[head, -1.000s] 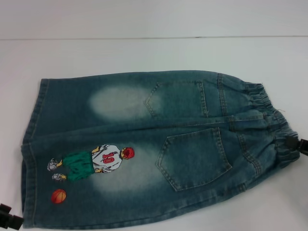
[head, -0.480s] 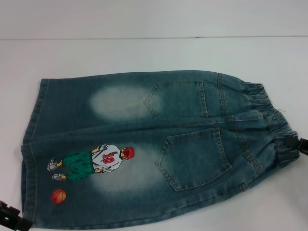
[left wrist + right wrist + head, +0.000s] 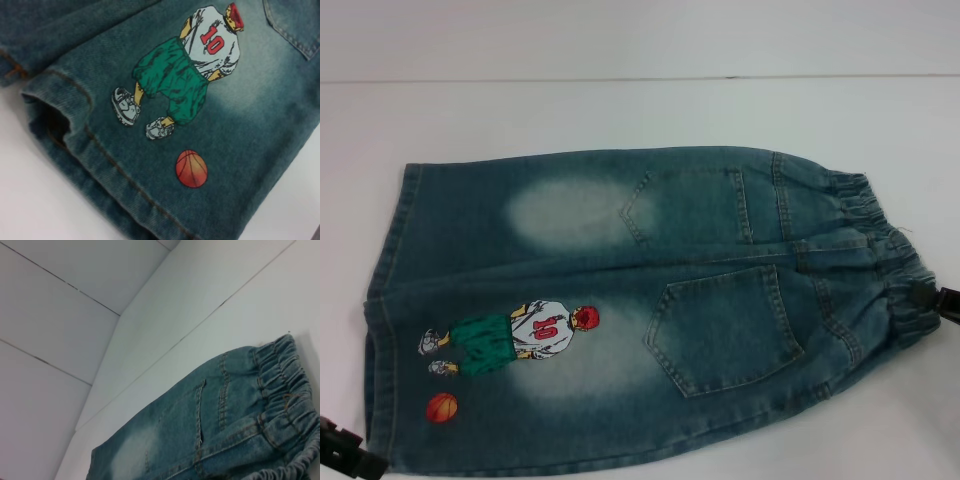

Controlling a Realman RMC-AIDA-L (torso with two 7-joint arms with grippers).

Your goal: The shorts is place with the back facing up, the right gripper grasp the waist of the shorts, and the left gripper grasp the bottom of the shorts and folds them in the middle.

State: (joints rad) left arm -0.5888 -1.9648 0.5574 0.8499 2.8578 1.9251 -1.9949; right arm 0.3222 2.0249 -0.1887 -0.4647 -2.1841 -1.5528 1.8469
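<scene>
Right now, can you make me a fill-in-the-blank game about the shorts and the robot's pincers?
1. The cartoon player printed on the shorts wears the number ____.
2. The printed ball is colored ____.
3. The shorts show ____ back pockets.
4. The right pincer sits at the gathered ____ end of the shorts, while the left pincer sits by the hem corner.

Missing words: 10; orange; two; waist

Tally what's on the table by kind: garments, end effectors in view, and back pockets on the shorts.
Shorts: 1
End effectors: 2, left and right
Back pockets: 2, far and near
Total: 5
</scene>
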